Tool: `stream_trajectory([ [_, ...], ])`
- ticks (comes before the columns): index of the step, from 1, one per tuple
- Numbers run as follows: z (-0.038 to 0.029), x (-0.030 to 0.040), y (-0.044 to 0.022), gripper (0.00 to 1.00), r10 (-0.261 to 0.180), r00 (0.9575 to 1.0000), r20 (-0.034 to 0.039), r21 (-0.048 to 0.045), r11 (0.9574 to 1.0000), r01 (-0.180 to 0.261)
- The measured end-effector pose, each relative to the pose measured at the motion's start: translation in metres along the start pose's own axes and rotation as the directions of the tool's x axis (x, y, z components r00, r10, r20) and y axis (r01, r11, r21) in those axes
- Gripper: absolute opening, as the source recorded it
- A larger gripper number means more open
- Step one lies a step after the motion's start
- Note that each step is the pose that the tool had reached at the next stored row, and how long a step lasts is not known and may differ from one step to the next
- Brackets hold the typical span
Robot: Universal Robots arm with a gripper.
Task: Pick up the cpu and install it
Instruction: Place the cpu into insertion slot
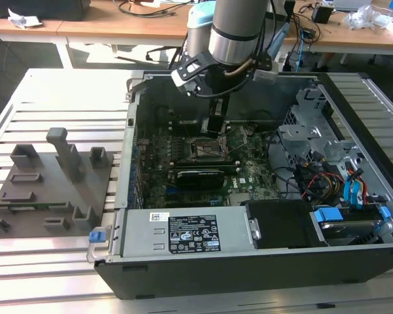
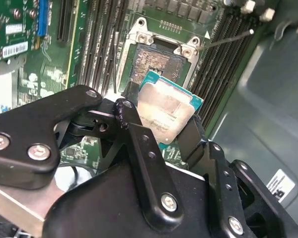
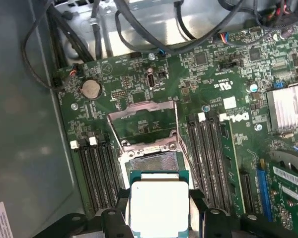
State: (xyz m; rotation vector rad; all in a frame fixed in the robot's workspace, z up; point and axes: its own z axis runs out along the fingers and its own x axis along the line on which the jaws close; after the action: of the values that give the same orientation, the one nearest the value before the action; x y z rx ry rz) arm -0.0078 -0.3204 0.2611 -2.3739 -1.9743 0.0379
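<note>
The cpu (image 2: 167, 108) is a small square chip with a silvery-pink top plate and a greenish rim. My gripper (image 2: 160, 124) is shut on it, a black finger (image 2: 126, 113) pressing each of two opposite edges. In both wrist views it hangs just above the open socket (image 3: 150, 157) on the green motherboard, with the socket's metal frame (image 3: 144, 119) flipped up and the thin lever (image 2: 228, 38) swung aside. In the exterior view the gripper (image 1: 214, 126) reaches down into the open computer case (image 1: 183, 275), directly over the socket (image 1: 206, 150).
Memory slots (image 3: 211, 148) flank the socket on both sides. A long black card (image 1: 200, 176) lies just in front of it. A drive cage with cables (image 1: 327, 163) takes up the case's side at the exterior view's right. A grey fixture (image 1: 49, 180) stands on the slatted table at that view's left.
</note>
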Motion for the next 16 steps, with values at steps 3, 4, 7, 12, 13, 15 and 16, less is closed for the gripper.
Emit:
stream_trajectory([
  [3,0.0001,0.0,0.0,0.55,-0.056,0.9984,0.0031,0.0009,0.9984,0.056],
  [4,0.0,0.0,0.0,0.55,-0.068,0.9977,0.0038,0.0012,0.9977,0.068],
  [7,0.0,0.0,0.0,0.55,-0.11,0.9939,0.0062,0.0021,0.9939,0.11],
  [12,0.0001,0.0,0.0,0.55,-0.155,0.9879,0.0086,0.0031,0.9879,0.155],
  [13,0.0,0.0,0.0,0.55,-0.163,0.9866,0.009,0.0032,0.9866,0.163],
  [15,0.0001,0.0,0.0,0.55,-0.168,0.9857,0.0093,0.0034,0.9857,0.168],
  [16,0.0,0.0,0.0,0.55,-0.17,0.9855,0.0094,0.0034,0.9855,0.17],
])
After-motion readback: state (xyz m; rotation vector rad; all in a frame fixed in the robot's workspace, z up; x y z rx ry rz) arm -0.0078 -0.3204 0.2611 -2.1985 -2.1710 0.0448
